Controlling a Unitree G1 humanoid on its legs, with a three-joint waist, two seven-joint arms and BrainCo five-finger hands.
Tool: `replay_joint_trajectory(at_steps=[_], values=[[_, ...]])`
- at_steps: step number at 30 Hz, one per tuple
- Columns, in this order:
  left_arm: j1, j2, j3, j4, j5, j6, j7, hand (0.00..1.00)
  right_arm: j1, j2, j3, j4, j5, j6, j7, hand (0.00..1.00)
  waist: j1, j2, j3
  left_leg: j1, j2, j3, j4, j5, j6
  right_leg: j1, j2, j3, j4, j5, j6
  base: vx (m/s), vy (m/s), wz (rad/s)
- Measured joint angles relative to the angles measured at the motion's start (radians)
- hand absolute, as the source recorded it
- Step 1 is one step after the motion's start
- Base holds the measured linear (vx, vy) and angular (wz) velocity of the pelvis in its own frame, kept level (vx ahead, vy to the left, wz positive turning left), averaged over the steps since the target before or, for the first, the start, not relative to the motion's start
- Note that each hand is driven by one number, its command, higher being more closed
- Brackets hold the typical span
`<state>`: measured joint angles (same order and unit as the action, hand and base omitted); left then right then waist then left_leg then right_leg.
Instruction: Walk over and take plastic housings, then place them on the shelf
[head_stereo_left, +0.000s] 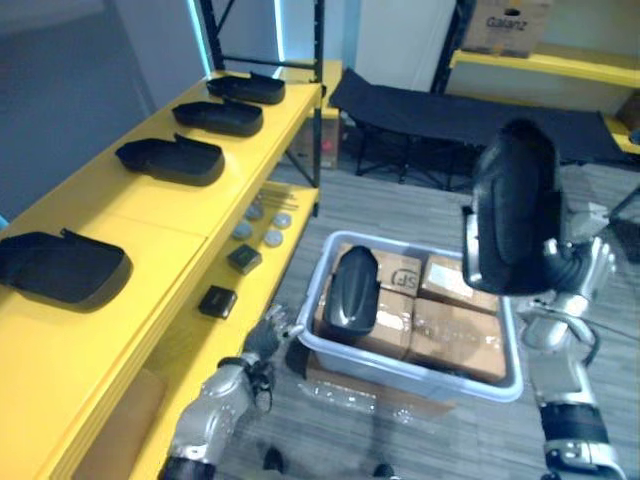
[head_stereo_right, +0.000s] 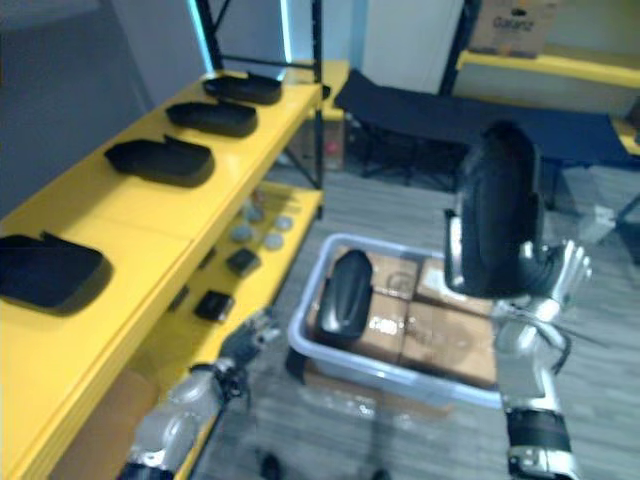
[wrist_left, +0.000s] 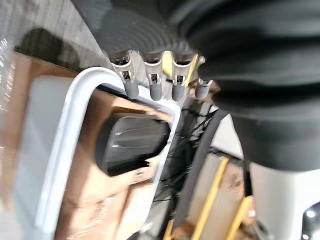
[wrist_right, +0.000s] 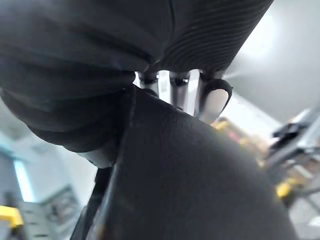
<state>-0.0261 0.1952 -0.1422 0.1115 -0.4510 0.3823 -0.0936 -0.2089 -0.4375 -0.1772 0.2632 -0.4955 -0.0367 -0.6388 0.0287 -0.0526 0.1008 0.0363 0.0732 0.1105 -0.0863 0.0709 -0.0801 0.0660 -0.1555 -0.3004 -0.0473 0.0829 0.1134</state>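
Here a housing is gripped upright by the right robot hand above the bin; a second housing is laid on boxes inside. The left robot hand is held open nearby.

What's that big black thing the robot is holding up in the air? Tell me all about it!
It is a black housing, a long rounded shell that looks like dark plastic. It stands almost upright in the air, over the right side of the pale bin of cardboard boxes, away from the yellow shelf. The right hand grips it from behind near its lower end, with fingers hooked over its edge. Nothing else touches it.
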Motion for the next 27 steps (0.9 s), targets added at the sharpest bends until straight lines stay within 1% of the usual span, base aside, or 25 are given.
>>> replay_joint_trajectory(at_steps=[2, 3, 5, 8, 10, 14, 15, 22, 24, 25, 27], values=[[-0.054, 0.02, -0.037, 0.083, 0.03, 0.009, -0.004, 0.0, -0.004, 0.0, 0.027, 0.0, -0.03, -0.061, 0.0, 1.0, -0.016, -0.008, -0.005, 0.002, 0.001, 0.005, 0.0, 0.003, -0.001, 0.0, 0.0, 0.004, -0.003, 0.005, -0.001, -0.01, -0.02, -0.07], [-0.066, 0.023, -0.043, 0.1, 0.031, 0.014, -0.006, 0.0, -0.005, 0.0, 0.034, 0.0, -0.031, -0.075, 0.001, 1.0, -0.02, -0.009, -0.006, 0.004, 0.001, 0.007, 0.0, 0.003, -0.001, 0.0, 0.001, 0.006, -0.003, 0.006, -0.001, -0.01, -0.016, -0.08], [-0.115, 0.033, -0.078, 0.172, 0.041, 0.024, -0.009, 0.0, -0.006, 0.0, 0.06, 0.0, -0.032, -0.124, 0.005, 1.0, -0.033, -0.01, -0.006, 0.014, 0.0, 0.013, 0.0, 0.003, -0.001, 0.005, 0.0, 0.015, -0.005, 0.009, -0.001, -0.01, -0.004, -0.1], [-0.169, 0.032, -0.096, 0.232, 0.042, 0.037, -0.01, 0.0, -0.007, 0.0, 0.09, 0.0, -0.033, -0.171, 0.009, 1.0, -0.045, -0.011, -0.007, 0.016, 0.0, 0.017, 0.0, 0.003, -0.001, 0.004, 0.002, 0.027, -0.012, 0.016, -0.002, -0.03, 0.005, -0.1], [-0.206, 0.029, -0.119, 0.27, 0.048, 0.039, -0.01, 0.0, -0.008, 0.0, 0.101, 0.0, -0.034, -0.188, 0.017, 1.0, -0.045, -0.011, -0.007, 0.015, 0.001, 0.032, 0.0, 0.003, -0.001, -0.001, 0.002, 0.031, -0.016, 0.018, -0.003, -0.04, 0.007, -0.12], [-0.259, 0.03, -0.141, 0.327, 0.049, 0.046, -0.009, 0.0, -0.013, 0.003, 0.124, 0.008, -0.049, -0.206, 0.035, 1.0, -0.047, -0.011, -0.007, -0.004, 0.001, 0.04, -0.002, 0.008, 0.0, -0.032, 0.001, 0.054, -0.015, 0.024, -0.007, -0.05, 0.01, -0.14], [-0.281, 0.03, -0.16, 0.347, 0.047, 0.049, -0.009, 0.0, -0.022, 0.01, 0.132, 0.037, -0.05, -0.209, 0.04, 1.0, -0.049, -0.013, -0.006, -0.014, 0.001, 0.04, -0.002, 0.011, -0.001, -0.044, 0.001, 0.055, -0.015, 0.029, -0.007, 0.0, 0.0, 0.0], [-0.339, 0.021, -0.218, 0.4, 0.01, 0.056, 0.006, 0.0, -0.042, 0.032, 0.171, 0.082, -0.05, -0.213, 0.071, 1.0, -0.051, -0.017, -0.004, -0.038, -0.002, 0.038, -0.002, 0.021, 0.002, -0.068, 0.001, 0.056, -0.012, 0.035, -0.006, 0.0, 0.0, 0.0], [-0.364, 0.02, -0.236, 0.414, -0.034, 0.057, 0.014, 0.0, -0.068, 0.044, 0.188, 0.125, -0.05, -0.22, 0.071, 1.0, -0.055, -0.021, 0.0, -0.046, -0.005, 0.037, -0.002, 0.024, 0.003, -0.076, -0.001, 0.056, -0.011, 0.037, -0.005, 0.0, 0.0, 0.0], [-0.385, 0.01, -0.239, 0.425, -0.073, 0.056, 0.032, 0.0, -0.087, 0.053, 0.207, 0.152, -0.05, -0.22, 0.071, 1.0, -0.058, -0.025, 0.003, -0.055, -0.007, 0.035, -0.002, 0.026, 0.005, -0.086, -0.002, 0.056, -0.007, 0.037, -0.005, -0.02, -0.001, 0.03], [-0.41, 0.01, -0.269, 0.426, -0.107, 0.055, 0.048, 0.0, -0.099, 0.062, 0.222, 0.163, -0.051, -0.221, 0.071, 1.0, -0.06, -0.029, 0.013, -0.058, -0.01, 0.033, -0.001, 0.029, 0.005, -0.087, -0.002, 0.056, -0.005, 0.038, -0.006, -0.01, 0.001, 0.02]])
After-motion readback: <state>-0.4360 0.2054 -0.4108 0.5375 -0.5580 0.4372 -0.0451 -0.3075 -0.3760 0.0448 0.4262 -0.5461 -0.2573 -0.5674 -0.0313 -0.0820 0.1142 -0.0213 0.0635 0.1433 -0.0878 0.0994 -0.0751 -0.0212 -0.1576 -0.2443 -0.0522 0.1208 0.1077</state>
